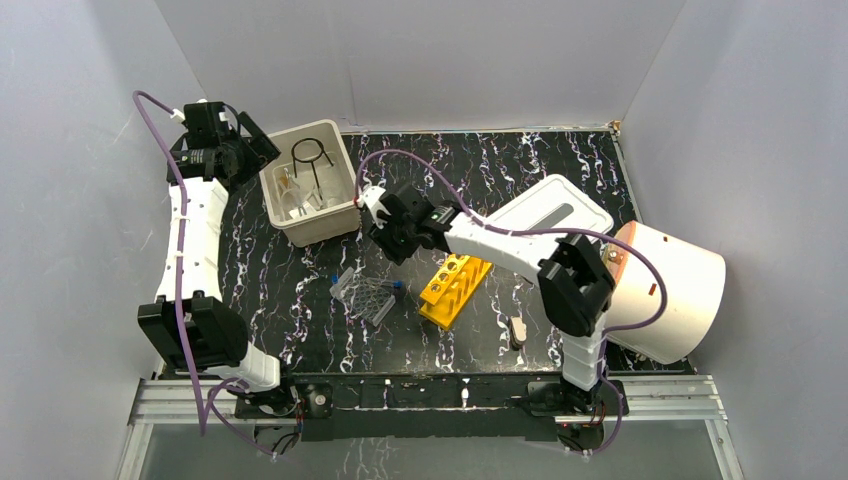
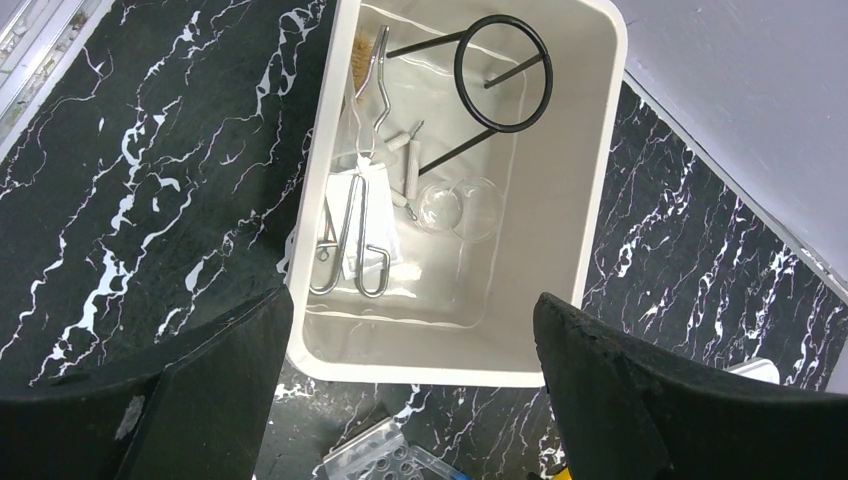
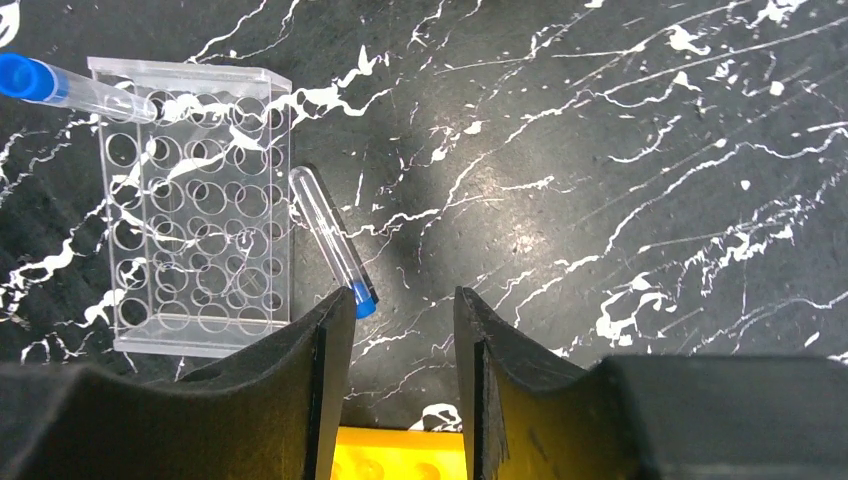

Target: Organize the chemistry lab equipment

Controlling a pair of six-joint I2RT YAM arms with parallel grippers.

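Clear, many-holed tray [image 3: 200, 250] lies flat, blue-capped tube [image 3: 330, 240] alongside.

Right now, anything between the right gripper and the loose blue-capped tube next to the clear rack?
Nothing visible. The right gripper hangs open over the table, and the tube lies beside one fingertip, cap end nearest. The clear rack sits close along the tube's far side, so a finger may get little room there.

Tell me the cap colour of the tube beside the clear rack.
Blue cap; right wrist view.
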